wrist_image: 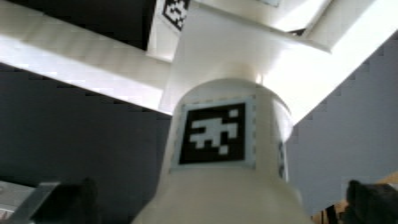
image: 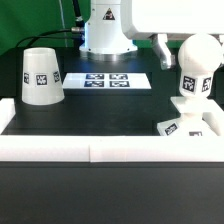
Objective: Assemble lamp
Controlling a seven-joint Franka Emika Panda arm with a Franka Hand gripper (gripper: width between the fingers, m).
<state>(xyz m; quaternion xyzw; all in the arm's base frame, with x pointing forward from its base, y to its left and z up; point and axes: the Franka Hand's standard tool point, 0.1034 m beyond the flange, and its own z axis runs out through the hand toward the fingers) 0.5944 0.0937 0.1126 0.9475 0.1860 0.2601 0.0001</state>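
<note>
**Gripper (wrist_image: 210,204) open above the bulb, shade waiting far left**

Gripper jaws stood apart, grasping nothing. In the wrist view one dark finger (wrist_image: 43,200) sat at each side of the bulb (wrist_image: 222,140), with a gap between finger and plastic (no contact that could be made out). The bulb's long axis ran straight away from the wrist, rounded head nearest and stem pointing down toward the base (image: 178,126).

Scanning the exterior view from its left, the cone-shaped shade (image: 42,76) stood wide end down on the black table (image: 110,112), well apart from the other parts. Next came the marker board (image: 115,80), lying flat near the middle. At the far right the bulb (image: 196,72) stood nearly upright on the flat base; whether it was fully seated could not be told. A white border rail (image: 110,150) ran along the front edge.

Judging from this, the shade had yet to go over the bulb. The way between them crossed only the low marker board.
</note>
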